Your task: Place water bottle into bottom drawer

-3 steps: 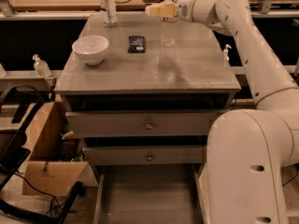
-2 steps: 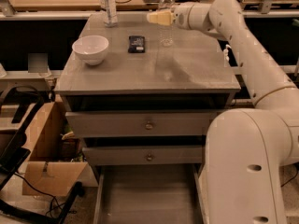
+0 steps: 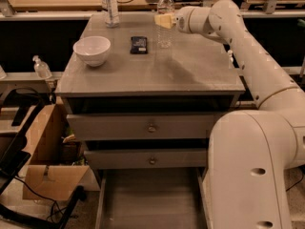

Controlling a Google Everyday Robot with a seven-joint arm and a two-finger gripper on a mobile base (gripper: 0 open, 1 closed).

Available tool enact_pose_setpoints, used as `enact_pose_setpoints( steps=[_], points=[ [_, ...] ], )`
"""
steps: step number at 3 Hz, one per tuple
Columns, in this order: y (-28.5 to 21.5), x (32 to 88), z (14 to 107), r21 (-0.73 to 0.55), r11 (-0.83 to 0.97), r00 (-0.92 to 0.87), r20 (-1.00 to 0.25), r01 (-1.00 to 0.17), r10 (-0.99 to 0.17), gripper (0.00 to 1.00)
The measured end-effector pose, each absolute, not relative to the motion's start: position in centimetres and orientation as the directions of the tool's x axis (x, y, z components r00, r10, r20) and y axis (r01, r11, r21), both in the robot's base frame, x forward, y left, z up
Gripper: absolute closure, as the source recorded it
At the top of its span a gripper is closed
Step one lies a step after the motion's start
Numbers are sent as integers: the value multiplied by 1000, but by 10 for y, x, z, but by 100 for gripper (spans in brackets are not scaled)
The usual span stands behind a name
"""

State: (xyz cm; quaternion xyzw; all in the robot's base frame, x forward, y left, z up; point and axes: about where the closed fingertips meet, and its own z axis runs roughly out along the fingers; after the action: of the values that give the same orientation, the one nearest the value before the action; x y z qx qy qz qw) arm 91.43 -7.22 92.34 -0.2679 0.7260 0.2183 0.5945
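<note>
The water bottle (image 3: 165, 30) stands upright on the grey cabinet top (image 3: 190, 70), toward the back and right of centre. It is clear with a white cap. My gripper (image 3: 164, 20) reaches in from the right at the height of the bottle's upper middle and overlaps it in view. Whether it grips the bottle does not show. The bottom drawer (image 3: 143, 197) is pulled open below the cabinet and its plank floor is bare.
A second clear bottle with a wider pale label (image 3: 110, 5) stands at the back left of the top. A white bowl (image 3: 92, 49) and a small black object (image 3: 138, 44) lie left of centre. A cardboard box (image 3: 45, 156) sits on the floor at the left. My arm's base (image 3: 248, 175) stands beside the drawer.
My gripper has moved a little left and down, from beside the bottle's top to against its upper middle. The bottle still stands on the cabinet top.
</note>
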Motion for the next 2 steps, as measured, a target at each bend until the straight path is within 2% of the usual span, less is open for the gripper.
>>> enact_pose_setpoints(
  steps=[1,2],
  points=[
    [-69,915,922,0,759,-151,-980,-652,-130,96],
    [-68,906,946,-31,749,-99,-987,-662,-129,100]
  ],
)
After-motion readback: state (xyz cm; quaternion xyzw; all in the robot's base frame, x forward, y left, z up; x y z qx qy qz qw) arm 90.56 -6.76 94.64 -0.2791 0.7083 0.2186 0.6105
